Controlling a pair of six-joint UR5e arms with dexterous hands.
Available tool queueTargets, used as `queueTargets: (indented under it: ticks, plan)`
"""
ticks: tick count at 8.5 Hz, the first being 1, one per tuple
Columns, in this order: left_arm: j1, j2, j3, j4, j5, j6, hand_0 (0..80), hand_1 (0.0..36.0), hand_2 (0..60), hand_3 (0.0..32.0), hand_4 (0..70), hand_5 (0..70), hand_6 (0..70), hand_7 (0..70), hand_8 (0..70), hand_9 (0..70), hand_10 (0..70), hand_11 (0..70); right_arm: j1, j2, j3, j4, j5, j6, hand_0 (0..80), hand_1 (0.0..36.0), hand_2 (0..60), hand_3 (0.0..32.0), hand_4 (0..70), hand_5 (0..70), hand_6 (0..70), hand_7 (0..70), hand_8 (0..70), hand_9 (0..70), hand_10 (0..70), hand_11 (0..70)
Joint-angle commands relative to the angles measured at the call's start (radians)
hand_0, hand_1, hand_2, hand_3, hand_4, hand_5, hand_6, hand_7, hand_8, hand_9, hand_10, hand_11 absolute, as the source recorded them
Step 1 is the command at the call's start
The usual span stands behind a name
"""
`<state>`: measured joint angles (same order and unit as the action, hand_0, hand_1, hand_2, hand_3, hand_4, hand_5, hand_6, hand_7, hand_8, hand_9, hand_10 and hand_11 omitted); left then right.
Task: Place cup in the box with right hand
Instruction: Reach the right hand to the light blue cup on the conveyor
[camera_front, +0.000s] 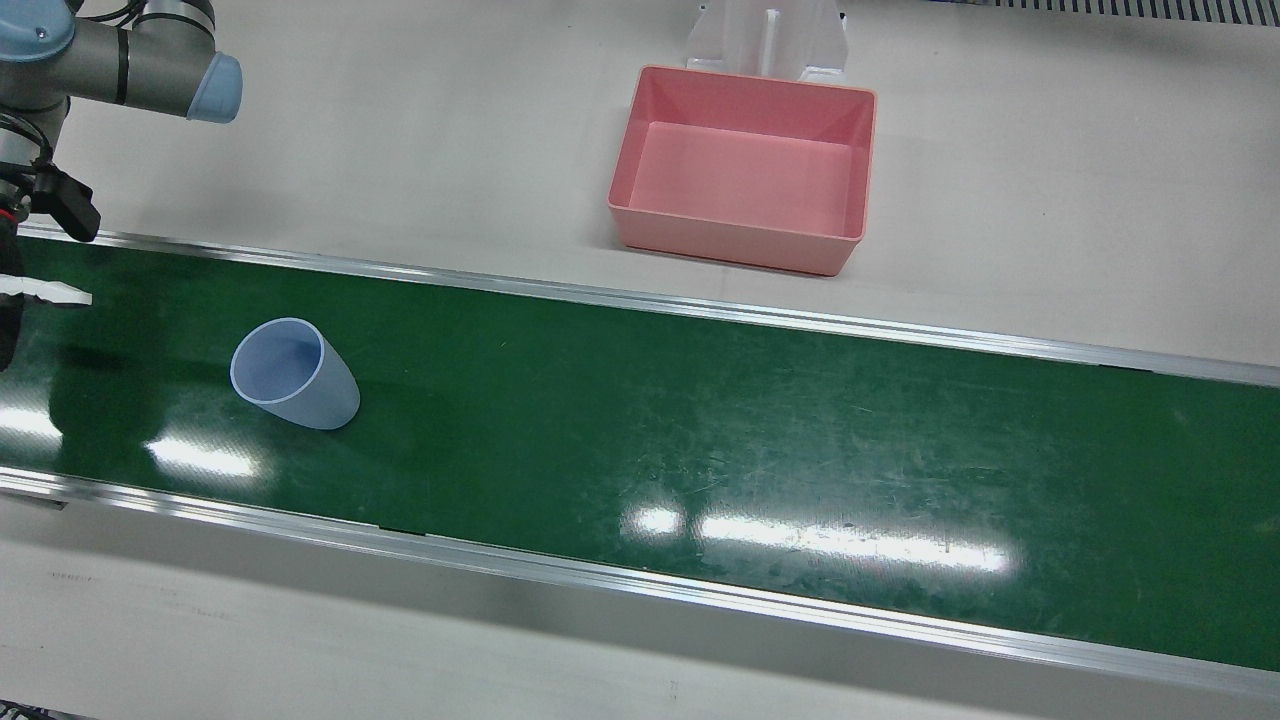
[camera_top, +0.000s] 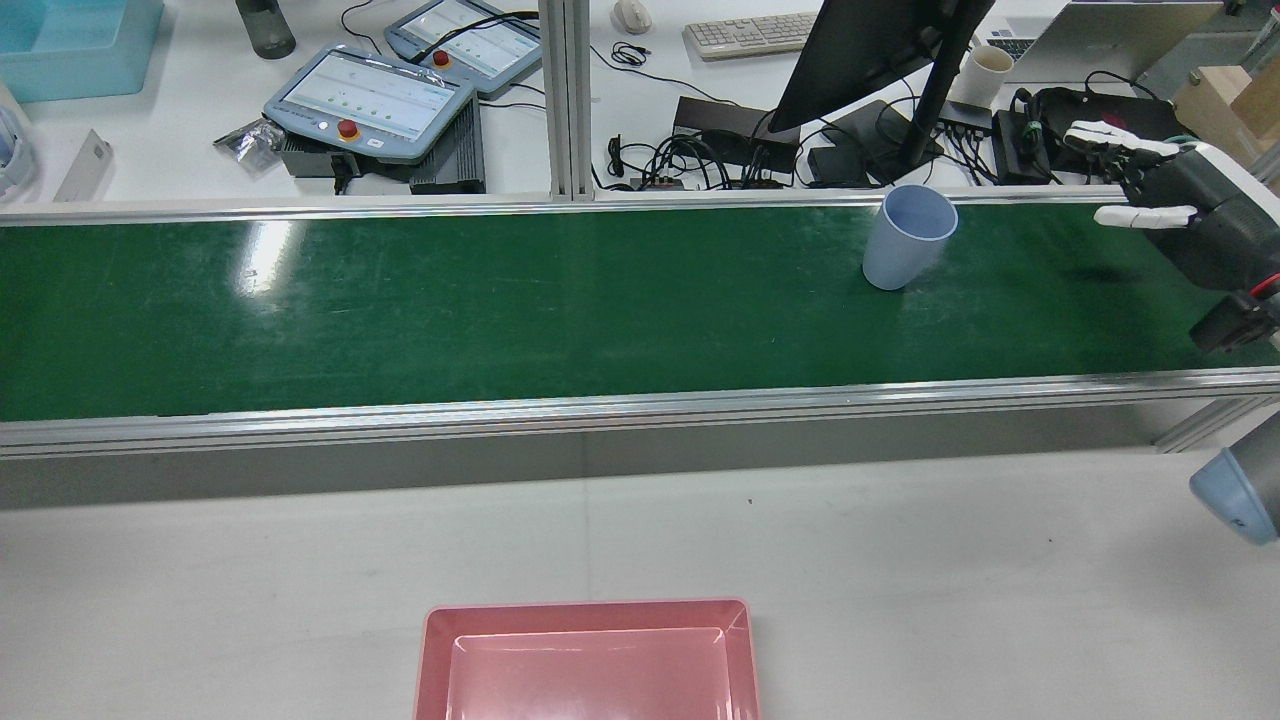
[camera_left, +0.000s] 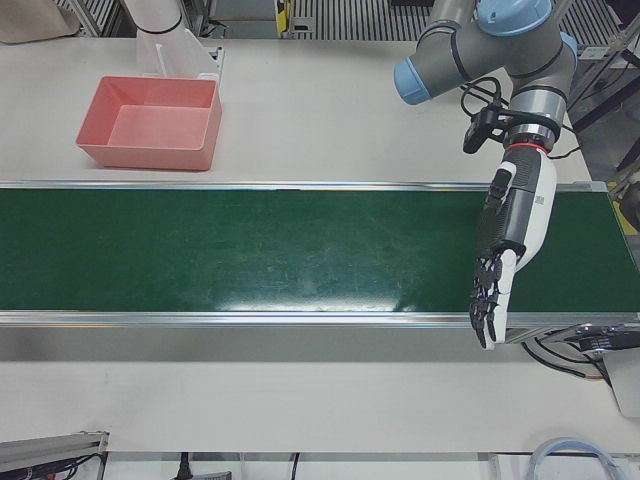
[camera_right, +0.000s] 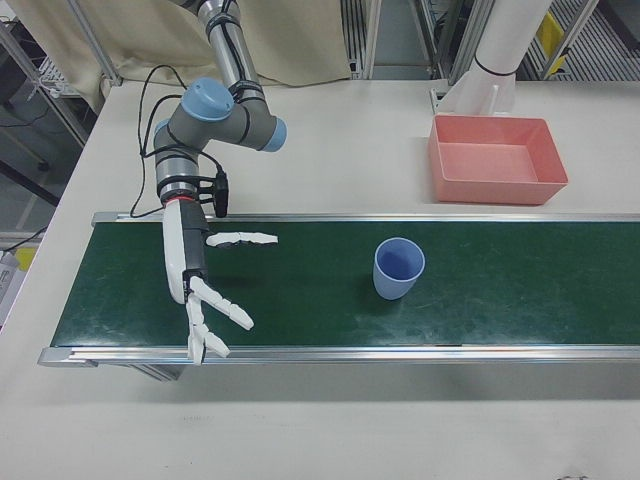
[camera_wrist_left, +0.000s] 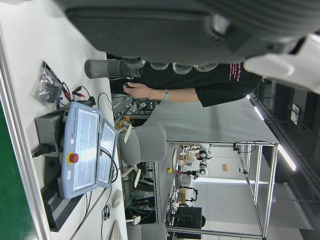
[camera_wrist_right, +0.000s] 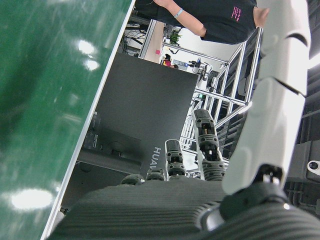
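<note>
While the blue cup (camera_right: 399, 268) stands upright on the green belt (camera_right: 500, 290), the right hand (camera_right: 205, 290) hovers well apart, fingers spread and empty, and the pink box (camera_right: 497, 160) sits on the bench (camera_right: 330, 140).

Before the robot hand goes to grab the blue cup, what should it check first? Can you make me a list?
1. Cup standing upright on the green belt: ok.
2. Right robot hand open and holding nothing: ok.
3. Belt between the right robot hand and cup free of other things: ok.
4. Pink box empty, room for the cup: ok.
5. Left robot hand far from the cup, at the belt's other end: ok.
6. Belt stopped or moving: cannot tell.
</note>
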<state>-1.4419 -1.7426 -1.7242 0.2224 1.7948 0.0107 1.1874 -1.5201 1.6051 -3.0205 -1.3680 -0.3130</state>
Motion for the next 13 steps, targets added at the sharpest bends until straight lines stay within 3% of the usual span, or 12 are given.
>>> queueTargets:
  ticks: [1, 2, 4, 5, 8, 9, 10, 11, 12, 13]
  plan:
    - [0.0, 0.0, 0.0, 0.0, 0.0, 0.0, 0.0, 0.0, 0.0, 0.0, 0.0, 0.0, 0.0, 0.0, 0.0, 0.0, 0.0, 0.0, -0.023, 0.0, 0.007, 0.0, 0.0, 0.0, 51.4, 14.8, 3.2, 0.0, 12.8, 4.3, 5.4, 22.8, 0.0, 4.8, 0.0, 0.0]
    - [0.0, 0.0, 0.0, 0.0, 0.0, 0.0, 0.0, 0.0, 0.0, 0.0, 0.0, 0.0, 0.0, 0.0, 0.0, 0.0, 0.0, 0.0, -0.04, -0.003, 0.031, -0.001, -0.002, 0.0, 51.2, 16.0, 6.7, 0.0, 11.2, 4.4, 5.4, 22.5, 0.0, 4.7, 0.0, 0.0]
    - [0.0, 0.0, 0.0, 0.0, 0.0, 0.0, 0.0, 0.0, 0.0, 0.0, 0.0, 0.0, 0.0, 0.0, 0.0, 0.0, 0.0, 0.0, -0.067, -0.021, 0.076, -0.001, -0.002, -0.003, 52.0, 15.5, 3.4, 0.0, 12.2, 4.5, 5.4, 22.5, 0.0, 4.6, 0.0, 0.0]
    - [0.0, 0.0, 0.0, 0.0, 0.0, 0.0, 0.0, 0.0, 0.0, 0.0, 0.0, 0.0, 0.0, 0.0, 0.0, 0.0, 0.0, 0.0, -0.08, -0.025, 0.076, -0.001, -0.002, -0.002, 51.8, 16.6, 6.7, 0.0, 10.7, 4.6, 5.3, 21.8, 0.0, 4.4, 0.0, 0.0]
    - [0.0, 0.0, 0.002, 0.0, 0.0, 0.0, 0.0, 0.0, 0.0, 0.0, 0.0, 0.0, 0.0, 0.0, 0.0, 0.0, 0.0, 0.0, -0.103, -0.049, 0.09, -0.001, 0.001, 0.0, 52.1, 17.1, 6.8, 0.0, 10.4, 4.8, 5.5, 22.4, 0.1, 4.7, 0.0, 0.0]
    - [0.0, 0.0, 0.002, 0.0, 0.0, 0.0, 0.0, 0.0, 0.0, 0.0, 0.0, 0.0, 0.0, 0.0, 0.0, 0.0, 0.0, 0.0, -0.104, -0.063, 0.088, -0.001, 0.003, 0.0, 53.2, 15.4, 0.0, 0.0, 13.2, 4.9, 5.7, 23.3, 0.1, 5.1, 0.0, 0.0]
    - [0.0, 0.0, 0.002, 0.0, 0.0, 0.0, 0.0, 0.0, 0.0, 0.0, 0.0, 0.0, 0.0, 0.0, 0.0, 0.0, 0.0, 0.0, -0.101, -0.077, 0.093, 0.003, 0.012, 0.006, 52.4, 17.5, 7.0, 0.0, 11.3, 5.0, 6.0, 24.8, 0.4, 5.9, 0.0, 0.0]
    - [0.0, 0.0, 0.002, 0.0, 0.0, 0.0, 0.0, 0.0, 0.0, 0.0, 0.0, 0.0, 0.0, 0.0, 0.0, 0.0, 0.0, 0.0, -0.098, -0.084, 0.088, 0.003, 0.017, 0.038, 54.3, 19.5, 7.2, 0.0, 11.1, 5.5, 6.2, 25.0, 0.2, 5.2, 0.0, 0.0]
    - [0.0, 0.0, 0.002, 0.0, 0.0, 0.0, 0.0, 0.0, 0.0, 0.0, 0.0, 0.0, 0.0, 0.0, 0.0, 0.0, 0.0, 0.0, -0.091, -0.094, 0.085, 0.003, 0.056, 0.055, 53.2, 18.7, 8.5, 0.0, 11.6, 5.2, 5.7, 23.5, 0.1, 3.6, 0.0, 0.0]
    - [0.0, 0.0, 0.002, 0.0, 0.0, 0.0, 0.0, 0.0, 0.0, 0.0, 0.0, 0.0, 0.0, 0.0, 0.0, 0.0, 0.0, 0.0, -0.092, -0.116, 0.087, 0.003, 0.094, 0.06, 49.1, 23.8, 42.2, 0.0, 8.7, 6.4, 13.9, 64.1, 7.7, 21.8, 0.1, 0.9]
